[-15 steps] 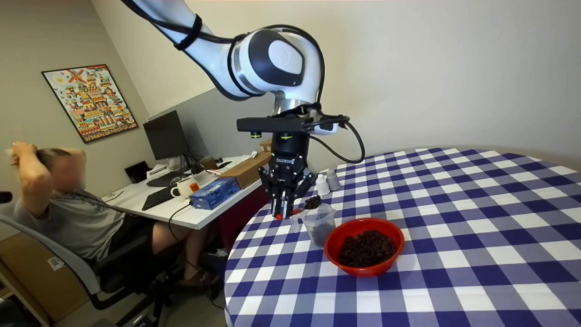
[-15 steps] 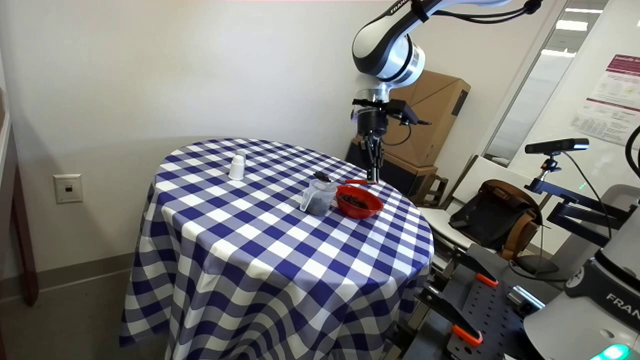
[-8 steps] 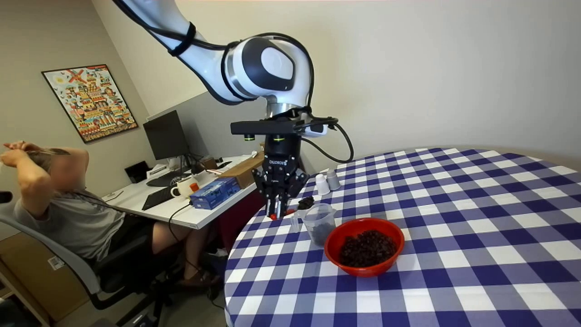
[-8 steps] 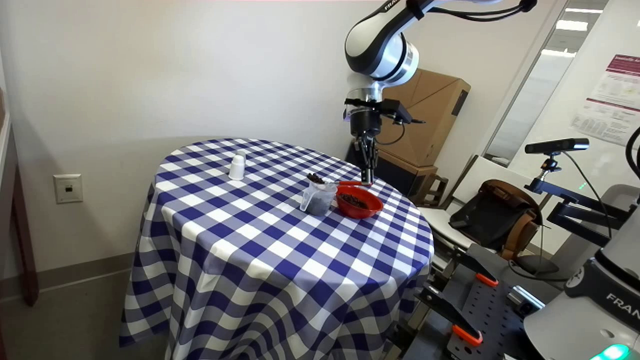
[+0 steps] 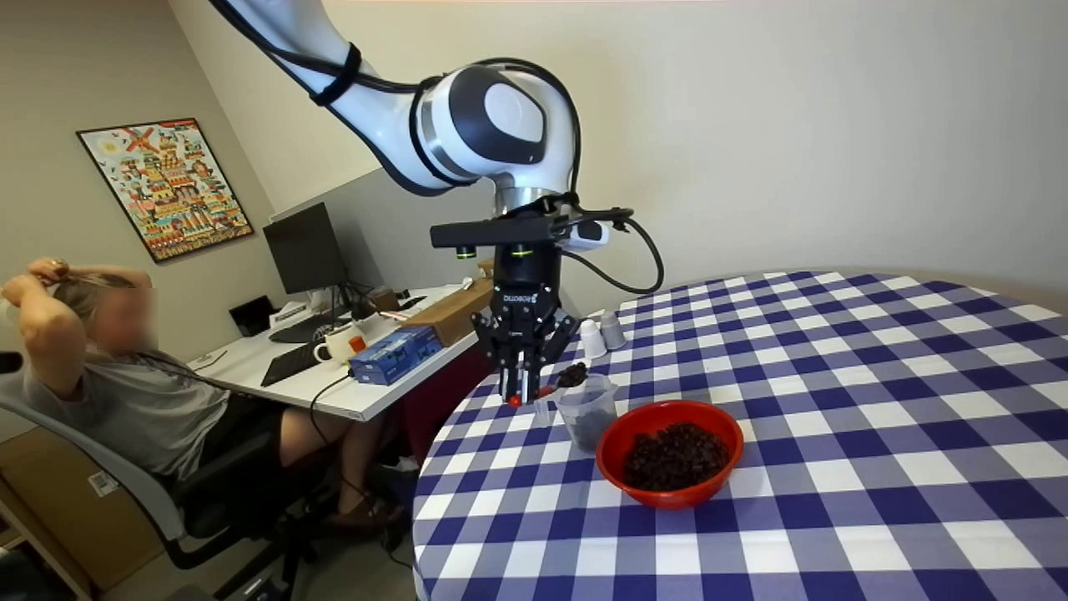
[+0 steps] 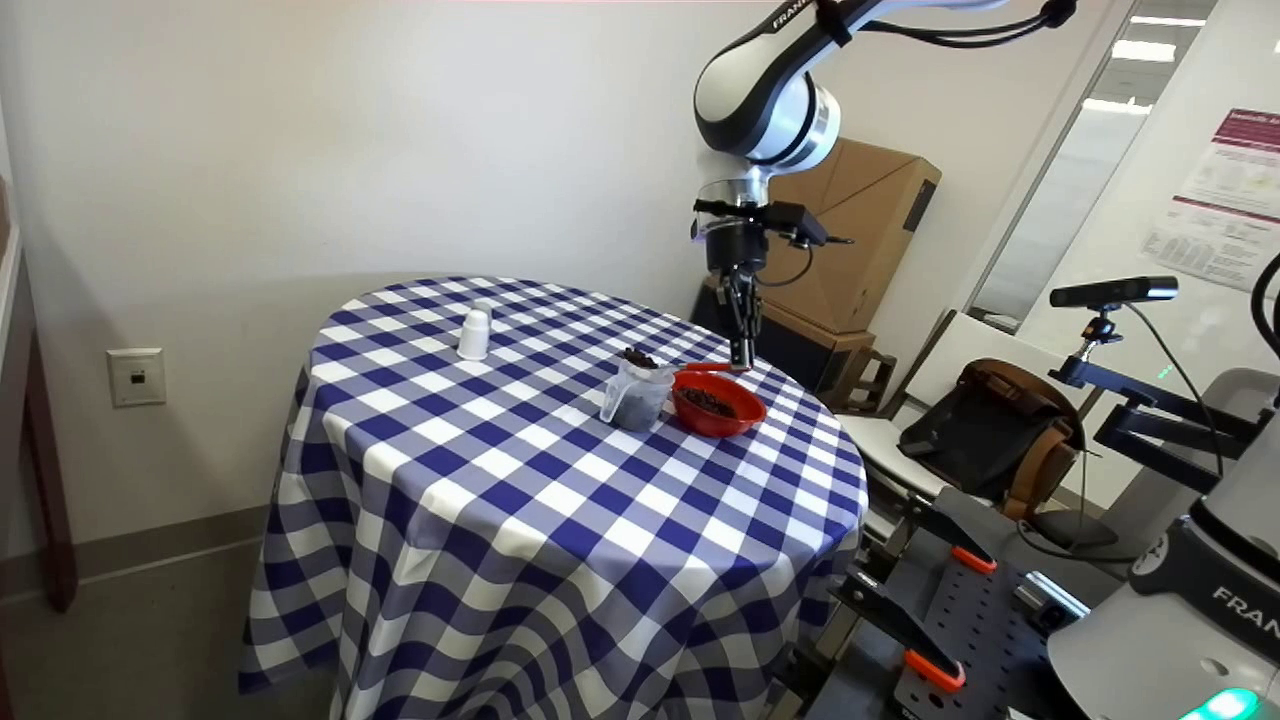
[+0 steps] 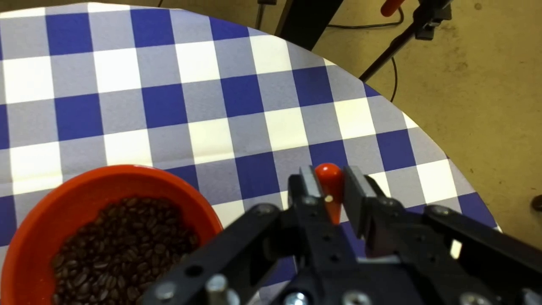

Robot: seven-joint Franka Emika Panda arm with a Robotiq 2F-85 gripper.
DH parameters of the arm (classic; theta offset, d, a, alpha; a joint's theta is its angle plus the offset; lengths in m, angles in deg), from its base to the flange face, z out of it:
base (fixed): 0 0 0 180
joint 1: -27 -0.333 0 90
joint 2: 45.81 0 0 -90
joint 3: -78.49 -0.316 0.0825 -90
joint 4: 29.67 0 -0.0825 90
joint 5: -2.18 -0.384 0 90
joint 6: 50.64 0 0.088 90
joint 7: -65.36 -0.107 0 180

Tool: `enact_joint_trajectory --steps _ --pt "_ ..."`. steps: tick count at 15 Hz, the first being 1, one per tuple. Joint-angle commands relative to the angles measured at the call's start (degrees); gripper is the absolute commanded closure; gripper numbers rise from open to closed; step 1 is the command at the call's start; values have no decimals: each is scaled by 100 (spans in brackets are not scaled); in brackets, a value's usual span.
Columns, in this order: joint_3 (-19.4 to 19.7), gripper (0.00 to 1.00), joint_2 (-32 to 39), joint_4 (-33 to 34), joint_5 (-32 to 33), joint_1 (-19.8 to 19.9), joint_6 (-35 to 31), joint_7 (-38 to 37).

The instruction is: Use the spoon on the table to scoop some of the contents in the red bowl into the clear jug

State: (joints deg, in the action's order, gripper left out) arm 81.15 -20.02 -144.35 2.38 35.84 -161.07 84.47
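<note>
My gripper (image 5: 519, 392) is shut on the red-orange handle of the spoon (image 5: 546, 391); the handle's end shows between the fingertips (image 7: 330, 182) in the wrist view. The spoon carries a dark heap of the contents (image 5: 572, 375). In both exterior views this heap overlaps the rim of the clear jug (image 5: 586, 421), also seen here (image 6: 638, 400); the exact height above it is hard to tell. The jug's lower part looks dark grey. The red bowl (image 5: 667, 499) stands beside the jug and holds many dark pieces (image 7: 127, 250). The jug and spoon bowl are hidden in the wrist view.
The table (image 5: 834, 467) has a blue-and-white checkered cloth. Two small shakers, one white (image 5: 592, 340) and one grey (image 5: 612, 330), stand behind the jug. A desk (image 5: 367, 401) with a blue box (image 5: 396, 355) and a seated person (image 5: 125, 367) are off to the side.
With the loaded spoon, my gripper moves left in both exterior views, then partly back right. The heap shifts with it near the jug's rim. The jug and bowl stay put.
</note>
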Motion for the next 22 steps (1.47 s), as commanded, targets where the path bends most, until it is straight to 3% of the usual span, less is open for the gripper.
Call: enact_joint_trajectory --steps 1,22 --pt "68 93 -41 -61 301 -42 -136 -92" --pt "70 93 -178 -390 1810 -223 -736 -16"
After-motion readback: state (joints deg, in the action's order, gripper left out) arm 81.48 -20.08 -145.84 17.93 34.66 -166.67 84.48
